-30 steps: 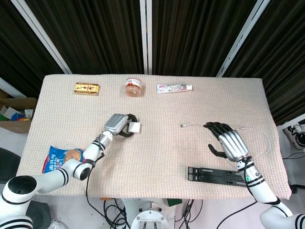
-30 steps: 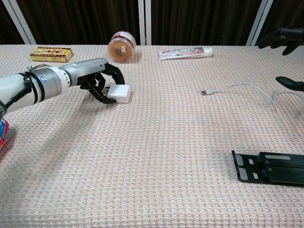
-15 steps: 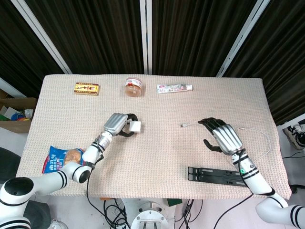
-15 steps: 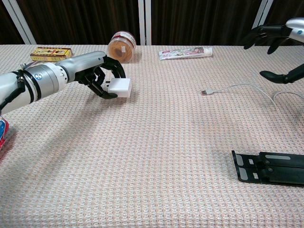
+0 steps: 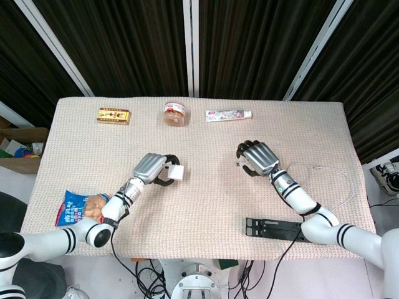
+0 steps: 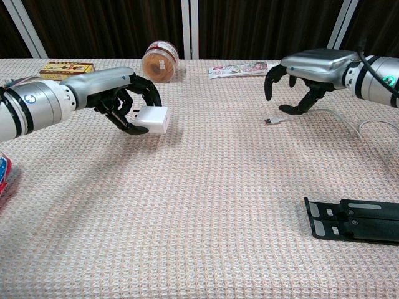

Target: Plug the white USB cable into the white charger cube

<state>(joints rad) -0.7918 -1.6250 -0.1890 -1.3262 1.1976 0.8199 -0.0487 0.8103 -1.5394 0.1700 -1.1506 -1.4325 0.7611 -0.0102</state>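
Note:
My left hand [image 5: 153, 168] [image 6: 118, 99] grips the white charger cube [image 5: 176, 172] [image 6: 153, 119] and holds it slightly off the cloth at the table's left-centre. The white USB cable [image 6: 333, 114] [image 5: 346, 187] lies on the right side, and its plug [image 6: 270, 121] points left. My right hand [image 5: 257, 157] [image 6: 299, 78] hovers just over the plug end with its fingers curved downward and apart, and nothing is in them. In the head view the hand covers most of the plug.
Along the far edge lie a yellow box [image 5: 114, 116], a jar [image 5: 175, 113] and a toothpaste tube [image 5: 229, 114]. A snack bag [image 5: 81, 205] sits at the front left. A black folded stand [image 5: 280, 229] [image 6: 355, 227] lies at the front right.
My right hand has swung left from the cable's far loop to above the plug. My left hand has lifted the cube and moved it slightly towards the front.

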